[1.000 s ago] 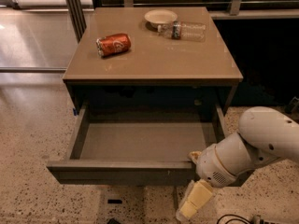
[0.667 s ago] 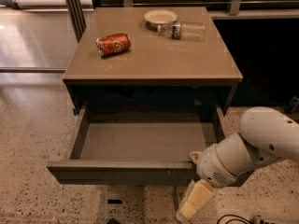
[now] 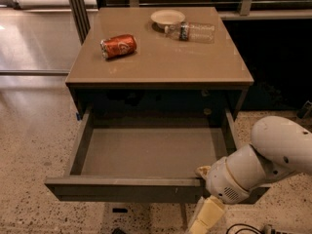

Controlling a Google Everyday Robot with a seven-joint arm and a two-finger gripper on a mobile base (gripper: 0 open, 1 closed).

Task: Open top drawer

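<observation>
**Task item.** The top drawer (image 3: 146,152) stands drawn far out from under the table (image 3: 161,67). Its plain grey inside is exposed and holds nothing. Its flat front faces the camera at the bottom of the view, well forward of the table edge. Judged from this extension, the opening is essentially accomplished, and little or no travel appears to remain.

**End effector.** The gripper (image 3: 204,193) sits at the right end of the drawer front, low in the view and right of centre, with the white arm (image 3: 280,147) bending in from the right. This station is consistent with pulling the front outward from one end, which keeps the arm clear of the cavity. The gripper's fingers are wide apart, but whether they are clamped on the front cannot be told, as the wrist housing covers the contact.

**Other items.** The tabletop load lies well back from the front edge, so the drawer's travel does not disturb it.

**Count.**
- Drawers showing: one.
- Red can (image 3: 118,46): one, on its side, left of centre.
- Pale bowl (image 3: 167,17): one, at the far edge.
- Clear bottle (image 3: 191,31): one, lying just beside the bowl.
- Arms: one. Grippers: one.
</observation>
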